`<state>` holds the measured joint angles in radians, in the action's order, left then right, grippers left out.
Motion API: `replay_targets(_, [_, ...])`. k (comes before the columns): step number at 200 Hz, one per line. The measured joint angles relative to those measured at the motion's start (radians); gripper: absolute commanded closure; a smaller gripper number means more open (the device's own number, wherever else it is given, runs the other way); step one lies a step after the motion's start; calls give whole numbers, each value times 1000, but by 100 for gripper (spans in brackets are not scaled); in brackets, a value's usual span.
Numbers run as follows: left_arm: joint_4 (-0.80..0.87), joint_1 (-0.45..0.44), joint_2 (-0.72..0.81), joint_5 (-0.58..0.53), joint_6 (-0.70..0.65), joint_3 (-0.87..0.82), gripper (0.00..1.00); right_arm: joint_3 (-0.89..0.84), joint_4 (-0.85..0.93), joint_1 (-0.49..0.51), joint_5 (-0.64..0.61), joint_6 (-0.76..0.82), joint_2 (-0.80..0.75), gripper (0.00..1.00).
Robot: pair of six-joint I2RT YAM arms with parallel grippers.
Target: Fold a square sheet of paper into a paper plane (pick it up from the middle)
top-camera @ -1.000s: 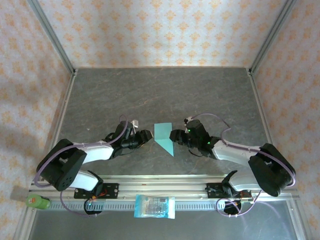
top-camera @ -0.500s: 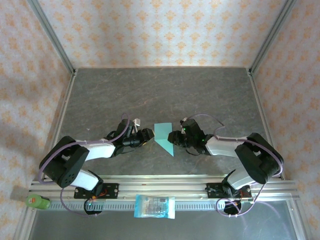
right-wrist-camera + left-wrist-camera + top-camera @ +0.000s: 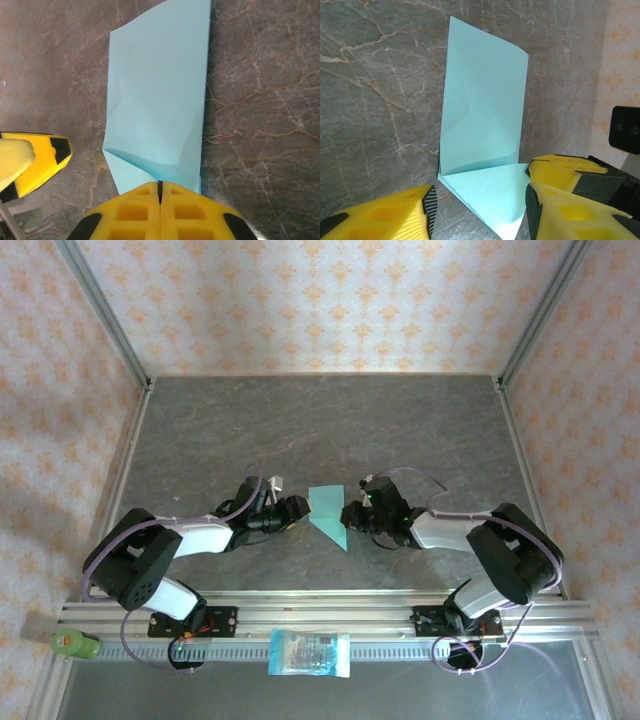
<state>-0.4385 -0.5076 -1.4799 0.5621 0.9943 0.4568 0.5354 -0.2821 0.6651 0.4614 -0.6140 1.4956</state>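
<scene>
Teal square sheet of paper (image 3: 326,512) lies on the grey table (image 3: 320,420), about mid-width and towards the near edge, between the two grippers.

Shape: no longer a flat square. The top view shows a four-sided strip tapering to a point on its near side. In the left wrist view the paper (image 3: 482,115) has a long upper panel, and a triangular flap sits under its near end. In the right wrist view the paper (image 3: 157,95) is slightly bowed, and a shadowed curl at the near end shows a layer lifted off the table.

Right gripper (image 3: 160,187): jaws fully together, pinching the near edge of the paper. It also shows at the paper's right side from above (image 3: 350,515) and at its corner in the left wrist view (image 3: 555,167).

Left gripper (image 3: 477,210): jaws about half open, one to each side of the paper's near corner, gripping nothing. From above (image 3: 293,512) it sits just beside the paper's left edge.

Progress (judgement): early to middle. At least one fold is done. No narrow dart, centre crease or pair of wings is visible, so most of the folding remains.
</scene>
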Motion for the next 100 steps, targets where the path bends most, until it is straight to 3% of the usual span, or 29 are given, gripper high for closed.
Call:
replay_targets(43, [-3, 0, -13, 19, -1, 11, 35, -19, -35, -17, 50, 14, -37, 97])
replay_targets(100, [-5, 0, -79, 57, -1, 79, 33, -58, -93, -39, 108, 35, -76, 98])
